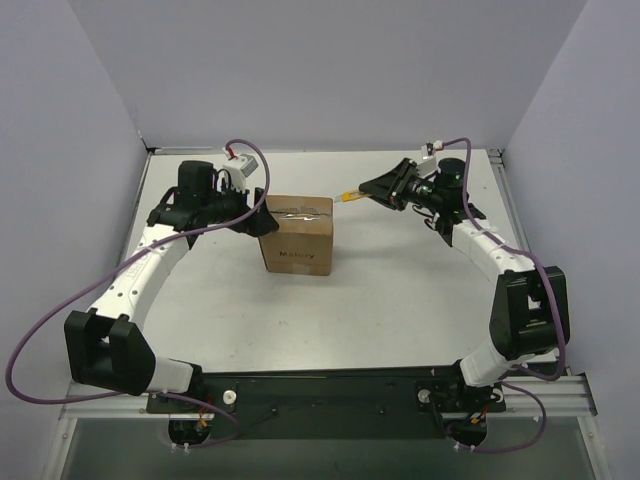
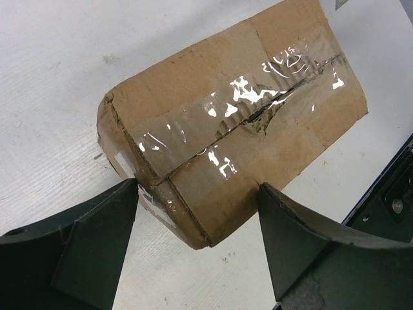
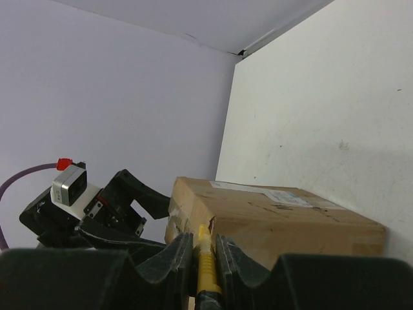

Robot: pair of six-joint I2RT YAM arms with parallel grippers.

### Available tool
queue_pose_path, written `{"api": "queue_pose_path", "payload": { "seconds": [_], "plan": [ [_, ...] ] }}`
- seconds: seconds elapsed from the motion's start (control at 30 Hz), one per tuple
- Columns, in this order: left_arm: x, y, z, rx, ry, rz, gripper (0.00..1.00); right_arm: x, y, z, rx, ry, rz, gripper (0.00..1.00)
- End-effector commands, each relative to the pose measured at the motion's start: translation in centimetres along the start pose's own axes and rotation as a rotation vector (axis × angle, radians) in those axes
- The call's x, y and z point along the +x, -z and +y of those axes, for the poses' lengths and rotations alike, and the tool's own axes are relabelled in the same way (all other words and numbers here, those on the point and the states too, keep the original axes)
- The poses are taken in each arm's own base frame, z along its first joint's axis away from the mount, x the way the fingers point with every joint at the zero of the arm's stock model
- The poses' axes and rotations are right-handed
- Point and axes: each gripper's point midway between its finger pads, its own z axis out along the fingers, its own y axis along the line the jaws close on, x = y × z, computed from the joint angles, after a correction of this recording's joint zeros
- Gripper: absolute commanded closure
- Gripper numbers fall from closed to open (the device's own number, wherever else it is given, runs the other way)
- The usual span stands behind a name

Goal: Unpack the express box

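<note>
The express box (image 1: 297, 236) is a brown carton standing mid-table, flaps closed under clear tape. In the left wrist view the box (image 2: 245, 110) shows a torn slit along its taped top seam. My left gripper (image 1: 262, 214) is open, with its fingers (image 2: 110, 226) on either side of the box's near corner, not touching it. My right gripper (image 1: 372, 189) is shut on a yellow utility knife (image 1: 347, 196). In the right wrist view the knife (image 3: 204, 258) points at the box's upper edge (image 3: 271, 219), its tip close to or touching it.
Grey walls enclose the white table (image 1: 400, 290) at the back and on both sides. The left arm's wrist and purple cable (image 3: 71, 194) sit just behind the box as seen from the right wrist. A dark machine part (image 2: 393, 194) lies at the front edge of the table.
</note>
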Motion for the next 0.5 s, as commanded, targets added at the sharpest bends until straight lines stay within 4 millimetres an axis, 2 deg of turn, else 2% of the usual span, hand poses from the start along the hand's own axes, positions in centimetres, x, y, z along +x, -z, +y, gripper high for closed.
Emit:
{"api": "queue_pose_path", "payload": {
  "seconds": [0.0, 0.2, 0.47],
  "plan": [
    [0.65, -0.40, 0.16, 0.003, 0.002, 0.023, 0.17, -0.55, 1.03, 2.53, -0.058, 0.086, -0.019, 1.00],
    [0.36, -0.72, 0.30, 0.006, -0.001, 0.021, 0.17, -0.48, 0.61, 1.61, -0.029, 0.083, -0.007, 1.00],
    [0.09, -1.13, 0.39, 0.013, -0.005, 0.026, 0.18, -1.32, 0.78, 2.47, -0.056, 0.078, -0.020, 1.00]
  ]
}}
